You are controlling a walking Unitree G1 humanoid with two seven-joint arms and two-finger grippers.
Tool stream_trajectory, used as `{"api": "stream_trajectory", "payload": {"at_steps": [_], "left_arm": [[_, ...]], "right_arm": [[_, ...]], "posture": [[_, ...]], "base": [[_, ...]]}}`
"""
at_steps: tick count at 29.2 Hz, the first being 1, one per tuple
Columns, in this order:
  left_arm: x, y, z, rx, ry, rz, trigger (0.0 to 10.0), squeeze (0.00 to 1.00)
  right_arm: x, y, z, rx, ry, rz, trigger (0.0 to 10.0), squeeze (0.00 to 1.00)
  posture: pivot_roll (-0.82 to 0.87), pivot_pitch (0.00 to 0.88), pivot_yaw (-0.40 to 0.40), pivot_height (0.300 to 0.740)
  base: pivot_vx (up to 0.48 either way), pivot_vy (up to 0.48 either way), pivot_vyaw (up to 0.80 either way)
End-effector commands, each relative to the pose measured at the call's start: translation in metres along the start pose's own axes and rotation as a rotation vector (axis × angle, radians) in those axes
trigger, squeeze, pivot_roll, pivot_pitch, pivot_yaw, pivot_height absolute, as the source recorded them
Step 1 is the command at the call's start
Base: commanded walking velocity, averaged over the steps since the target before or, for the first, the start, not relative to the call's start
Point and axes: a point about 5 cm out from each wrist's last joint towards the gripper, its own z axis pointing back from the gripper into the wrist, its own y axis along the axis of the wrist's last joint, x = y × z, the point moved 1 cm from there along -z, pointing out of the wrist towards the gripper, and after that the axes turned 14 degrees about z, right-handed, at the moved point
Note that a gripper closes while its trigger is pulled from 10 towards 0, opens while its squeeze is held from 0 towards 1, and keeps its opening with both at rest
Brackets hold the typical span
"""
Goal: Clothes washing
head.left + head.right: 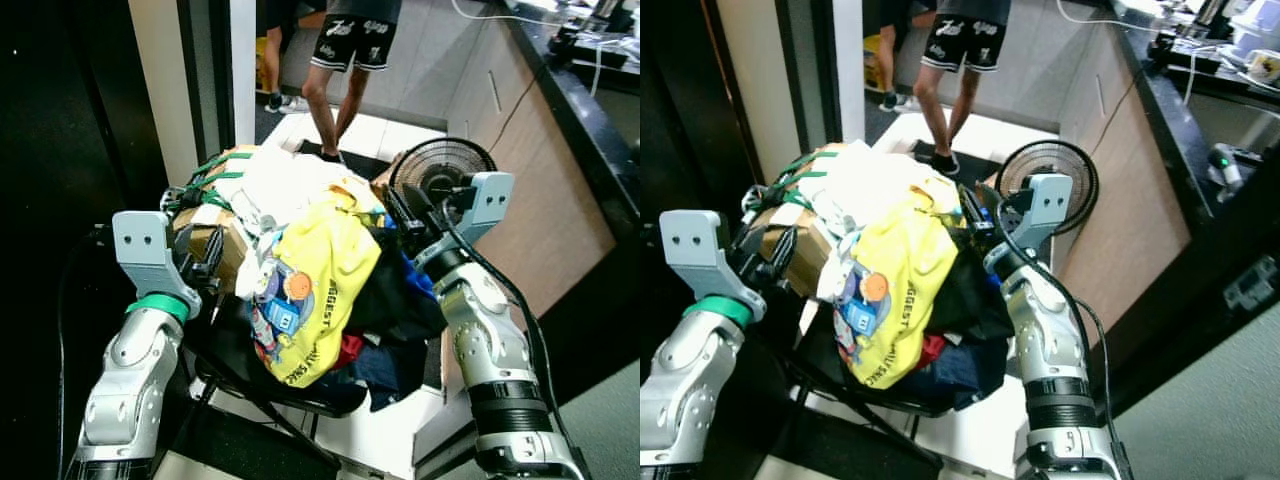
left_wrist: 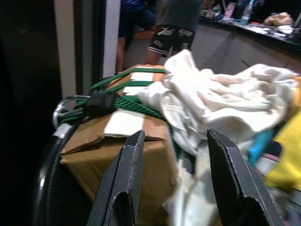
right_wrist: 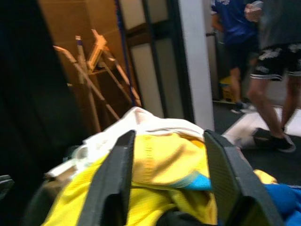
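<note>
Kitchen doorway w/ pale floor tiles: both arms are reaching toward a clothes pile heaped on a black chair.
Left gripper is hovering by a cardboard box strapped w/ green cord, its 2 fingers spread, holding nothing. Right gripper is sitting just over a yellow shirt, fingers also spread. A white cloth is lying atop the pile, a black fan is standing behind it, and 2 people's legs are showing beyond.
</note>
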Motion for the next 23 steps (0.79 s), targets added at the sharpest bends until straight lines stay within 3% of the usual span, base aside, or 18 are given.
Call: {"api": "stream_trajectory", "payload": {"at_steps": [1, 9, 13, 23], "left_arm": [[0.004, -0.002, 0.004, -0.013, -0.043, 0.012, 10.0, 0.00], [0.006, -0.007, 0.009, -0.044, -0.070, 0.018, 10.0, 0.00], [0.012, -0.012, 0.011, -0.084, -0.130, 0.026, 10.0, 0.00], [0.013, -0.013, 0.012, -0.094, -0.145, 0.024, 10.0, 0.00]], "right_arm": [[-0.005, -0.004, 0.005, -0.018, 0.034, -0.017, 10.0, 1.00], [-0.001, -0.012, 0.019, -0.049, -0.008, -0.009, 10.0, 1.00], [-0.021, -0.013, 0.032, -0.071, 0.134, -0.034, 10.0, 1.00], [-0.029, -0.022, 0.038, -0.114, 0.172, -0.040, 10.0, 1.00]], "posture": [[0.07, 0.000, -0.034, 0.740], [0.07, 0.000, -0.032, 0.740], [0.07, 0.000, -0.024, 0.740], [0.07, 0.000, -0.026, 0.740]], "base": [[0.000, 0.000, 0.00], [0.000, 0.000, 0.00], [0.000, 0.000, 0.00], [0.000, 0.000, 0.00]]}}
